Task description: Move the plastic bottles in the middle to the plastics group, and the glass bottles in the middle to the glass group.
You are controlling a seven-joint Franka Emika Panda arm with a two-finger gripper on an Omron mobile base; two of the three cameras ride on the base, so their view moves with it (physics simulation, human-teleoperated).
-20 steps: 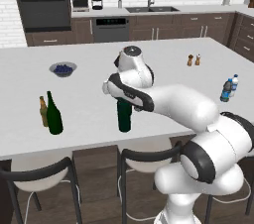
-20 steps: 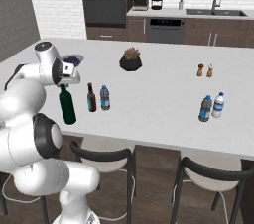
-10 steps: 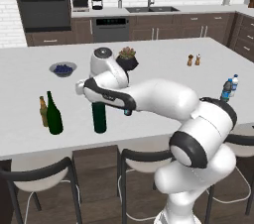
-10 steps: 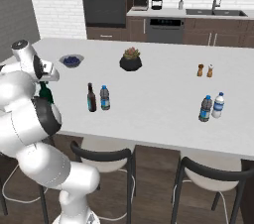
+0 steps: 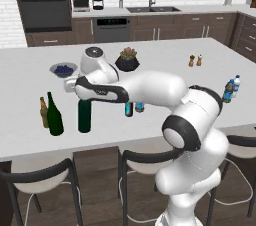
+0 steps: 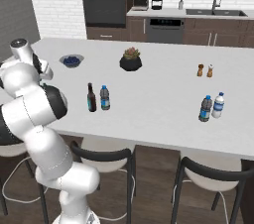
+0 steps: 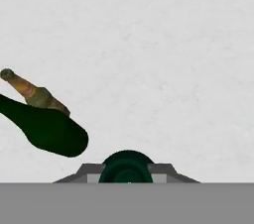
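While the arm is reaching across to the left-centre of the left base view, the gripper [image 5: 85, 98] is sitting over the neck of the tall dark green wine bottle [image 5: 84, 116], fingers closed on it. In the hand view the bottle top [image 7: 127, 167] is showing as a dark green round between the two grey fingers [image 7: 87, 174] at bottom centre. Bottle body is glossy, cylindrical, near black-green, base at or just above the white counter [image 5: 30, 135]; can't tell if touching.

Glass group is standing just left of it: second green wine bottle [image 5: 54, 116] w/ long neck, stubby amber bottle [image 5: 43, 112] tucked behind its left side. In the hand view these two are lying at left-centre, amber one [image 7: 35, 94] touching the green one [image 7: 47, 129].

Vs 0.5 s ago: the carried bottle has shifted further left in the left base view, now near the glass pair; arm is stretched flatter.

Still mid-counter in the right base view: short dark brown bottle [image 6: 91, 98] and small bluish plastic bottle [image 6: 104, 98], side by side. Plastics group [image 6: 212, 107] is standing at right-centre, well apart.

Counter is matte white, faintly mottled. Bowl of blue stuff [image 5: 63, 69] and dark potted plant [image 5: 128, 60] are sitting toward upper centre.
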